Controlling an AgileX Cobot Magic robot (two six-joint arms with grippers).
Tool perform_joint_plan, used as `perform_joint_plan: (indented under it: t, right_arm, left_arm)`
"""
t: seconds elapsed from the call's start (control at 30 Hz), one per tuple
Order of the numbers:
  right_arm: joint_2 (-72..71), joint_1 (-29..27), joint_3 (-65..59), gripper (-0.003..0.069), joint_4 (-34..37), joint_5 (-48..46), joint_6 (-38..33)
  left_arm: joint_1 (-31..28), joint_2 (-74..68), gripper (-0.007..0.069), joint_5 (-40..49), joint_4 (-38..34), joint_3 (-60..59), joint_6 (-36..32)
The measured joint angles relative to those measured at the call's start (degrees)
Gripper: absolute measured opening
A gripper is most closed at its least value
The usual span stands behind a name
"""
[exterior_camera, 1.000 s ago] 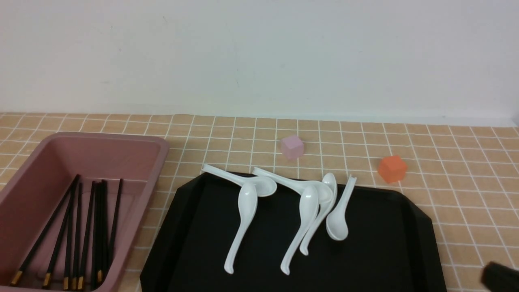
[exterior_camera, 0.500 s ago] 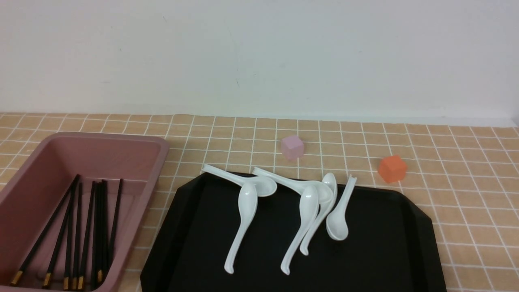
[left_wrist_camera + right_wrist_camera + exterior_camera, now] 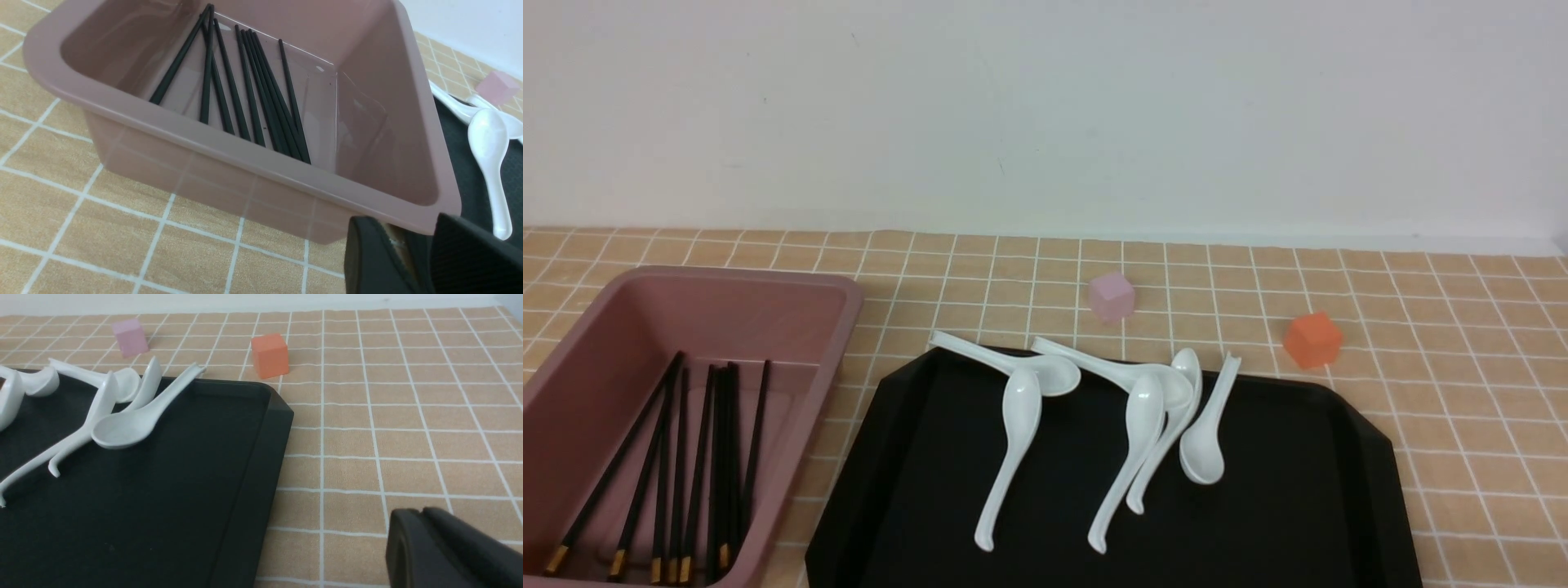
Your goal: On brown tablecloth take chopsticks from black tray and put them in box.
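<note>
The brown tablecloth [image 3: 1462, 392] covers the table. Several black chopsticks [image 3: 686, 465] with gold ends lie inside the pink box [image 3: 841, 327] at the left. They also show in the left wrist view [image 3: 245, 81]. The black tray [image 3: 1298, 506] in the middle holds only white spoons [image 3: 1160, 416]; no chopsticks show on it. Neither gripper shows in the front view. My left gripper [image 3: 402, 223] is low beside the box's near corner [image 3: 408, 220], slightly open and empty. My right gripper [image 3: 421, 513] is shut and empty, over bare cloth to the right of the tray [image 3: 253, 457].
A small pink cube [image 3: 1112, 296] and an orange cube [image 3: 1312, 339] stand on the cloth behind the tray. Some spoon handles overhang the tray's far rim. A white wall rises behind the table.
The dark tip of my right gripper, at the front view's lower right corner a second ago, has left that view. Chopsticks, spoons, box and tray have not moved.
</note>
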State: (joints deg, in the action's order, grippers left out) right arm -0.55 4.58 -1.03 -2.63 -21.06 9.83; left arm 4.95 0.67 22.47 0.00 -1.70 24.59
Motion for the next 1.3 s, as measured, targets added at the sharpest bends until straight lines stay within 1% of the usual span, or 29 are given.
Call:
perform_joint_plan:
  t: [1.3]
  right_arm:
    - [0.0, 0.0, 0.0, 0.0104, 0.0, -0.02, 0.0]
  left_arm:
    - [0.0, 0.0, 0.0239, 0.0, 0.0, 0.0, 0.0]
